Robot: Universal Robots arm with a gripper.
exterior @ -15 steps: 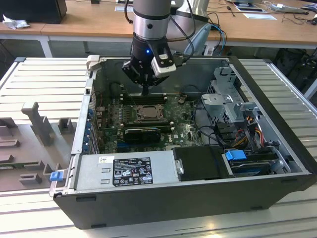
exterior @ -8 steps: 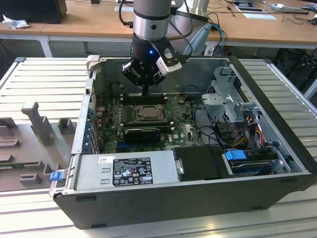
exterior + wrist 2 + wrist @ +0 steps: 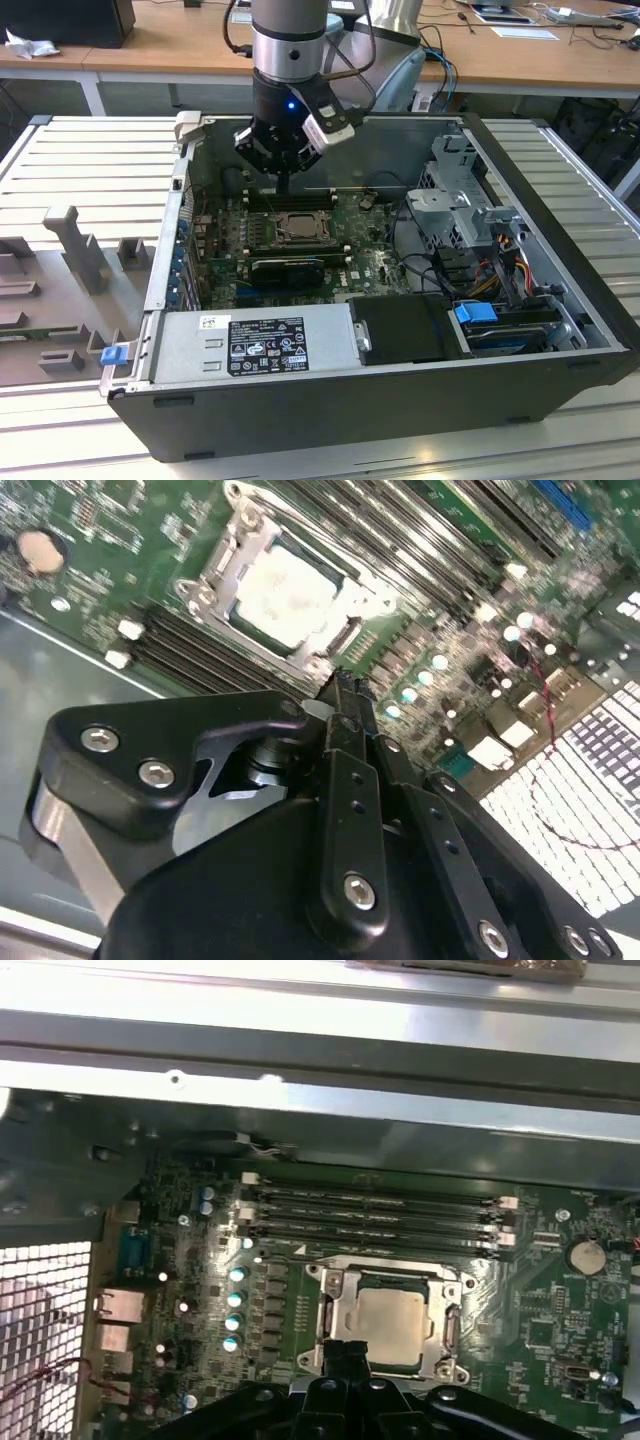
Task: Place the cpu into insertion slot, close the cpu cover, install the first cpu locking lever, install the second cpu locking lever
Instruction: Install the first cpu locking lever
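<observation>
The cpu (image 3: 392, 1322) (image 3: 285, 590) (image 3: 298, 228) lies flat in the insertion slot on the green board, pale face up. The silvery cpu cover (image 3: 330, 1312) (image 3: 222, 568) lies down around it as a frame, its cut-out showing the chip. A thin metal lever (image 3: 290, 1257) runs along the socket's side facing the memory slots. My gripper (image 3: 285, 186) (image 3: 343, 685) (image 3: 345, 1350) hangs well above the board at one edge of the socket, shut, fingers pressed into one narrow tip with nothing between them. The slot itself is hidden under chip and cover.
Long black memory slots (image 3: 370, 1215) sit right behind the socket. A black card (image 3: 285, 268) stands in front of it. The case walls (image 3: 175, 230), power supply (image 3: 250, 345) and drive cage with cables (image 3: 470, 215) hem in the board.
</observation>
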